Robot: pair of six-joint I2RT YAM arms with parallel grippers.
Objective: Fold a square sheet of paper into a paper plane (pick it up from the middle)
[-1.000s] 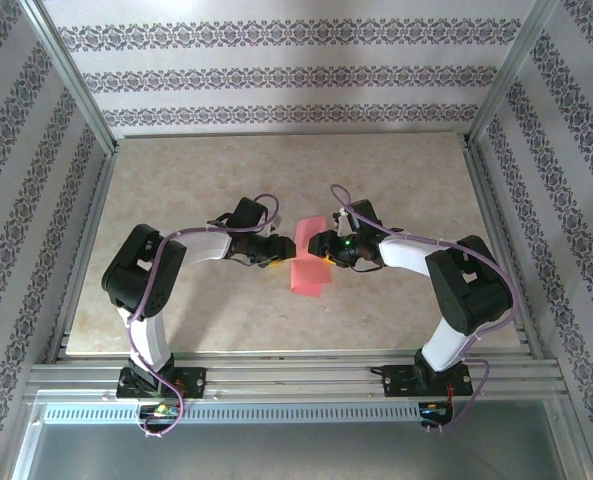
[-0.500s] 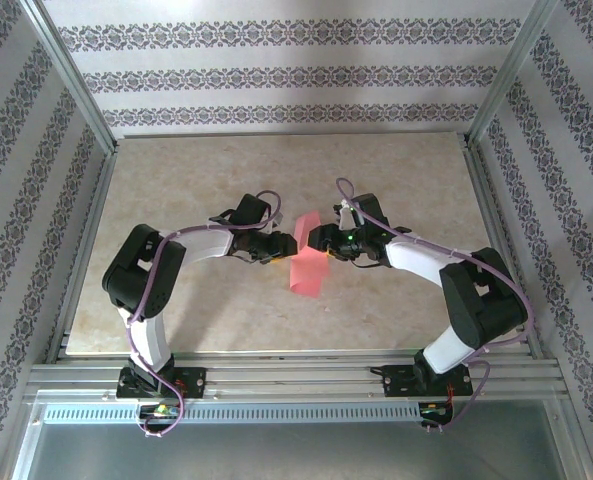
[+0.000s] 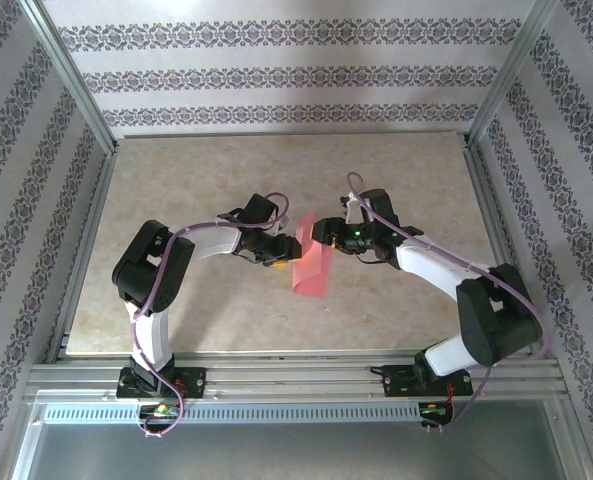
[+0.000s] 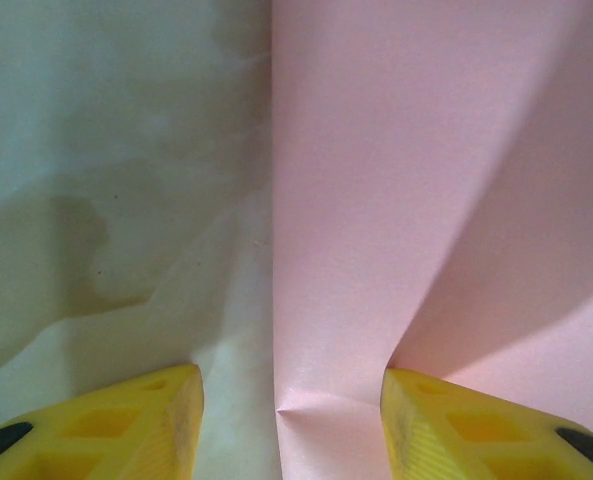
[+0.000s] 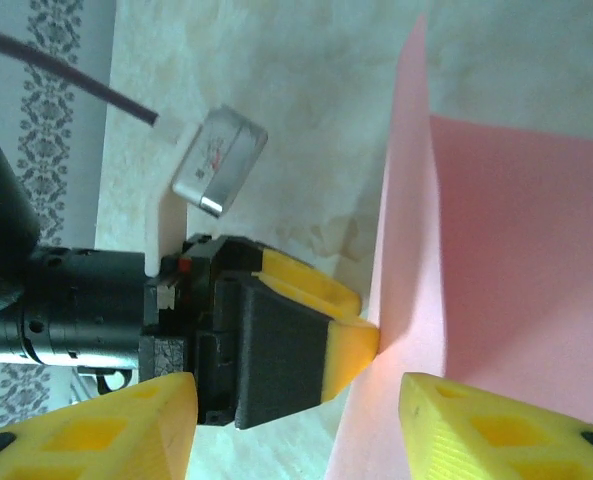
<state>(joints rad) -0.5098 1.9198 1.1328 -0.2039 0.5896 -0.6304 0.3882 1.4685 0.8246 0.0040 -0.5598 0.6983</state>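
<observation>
Your L arm [image 3: 211, 240] and R arm [image 3: 436, 265] both reach inward, elbows out, tips nose to nose at mid desk [image 3: 196, 180]. The pink sheet [image 3: 311, 272], part-folded, lies betw. them, one flap standing up. L fingers [image 4: 136, 420] are apart, straddling the sheet's edge w/o pinching. R fingers [image 5: 496, 430] are spread too, flap in the gap.

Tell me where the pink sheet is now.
In the top view, the pink sheet is mid-table, its far end between the left gripper and the right gripper.
</observation>
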